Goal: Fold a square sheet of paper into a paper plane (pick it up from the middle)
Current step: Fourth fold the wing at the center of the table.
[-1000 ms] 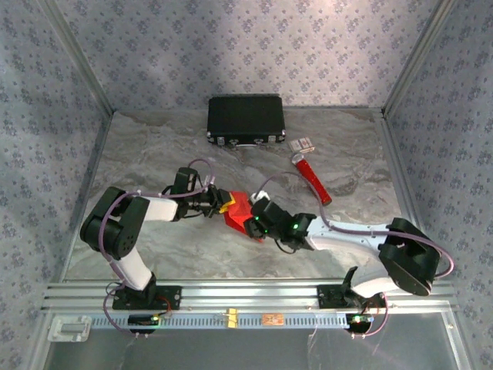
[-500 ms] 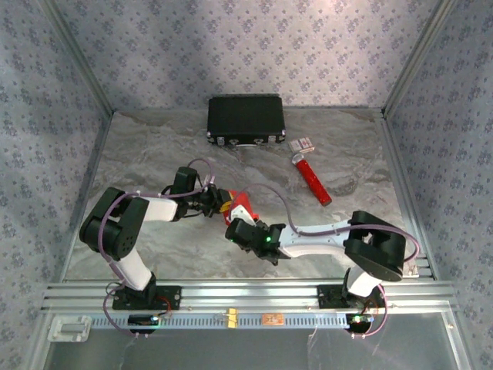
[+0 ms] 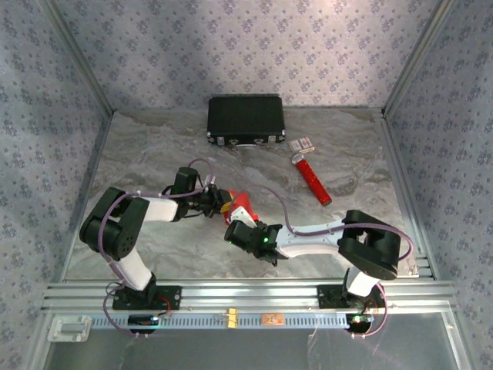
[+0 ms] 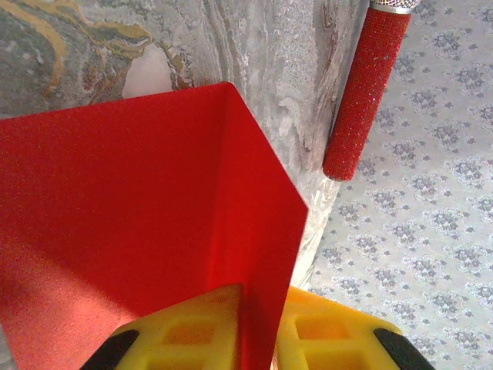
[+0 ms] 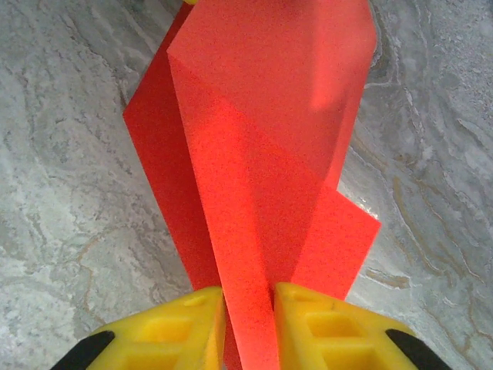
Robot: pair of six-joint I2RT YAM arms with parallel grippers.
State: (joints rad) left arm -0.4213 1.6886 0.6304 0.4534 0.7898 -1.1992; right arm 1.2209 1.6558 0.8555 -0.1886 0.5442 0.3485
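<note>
Gripping: only the left gripper is clamped on the red paper (image 3: 243, 205); the right one is part open around it.
Left gripper (image 3: 223, 206): in the left wrist view its yellow pads (image 4: 192, 327) are closed on a standing fold of the paper, which runs right between them.
Right gripper (image 3: 236, 230): in the right wrist view its yellow pads (image 5: 185, 320) are part open around a narrow ridge of the paper.
Paper look: bright red, thin, and already creased. In the right wrist view (image 5: 262, 154) it's a long layered shape with a centre ridge, angled flaps on both sides and a blunt far end. In the left wrist view (image 4: 139, 216) it's a broad flat panel plus one sharp upright crease.
Paper spot: nearer the arm bases than the black case (image 3: 245, 118), well apart from it and roughly in line with its middle, over the marble table (image 3: 154, 154). Whether it touches the table I can't tell.
Red tube (image 3: 311, 179): glittery stick with a pale end, lying diagonally to the case's near right, well apart from the paper.
Small white card thing (image 3: 302, 143): just off the case's near right corner, near the tube's pale end.
In the way: the right gripper and its wrist cover the paper's near part from above, so only a small red patch peeks out there.
</note>
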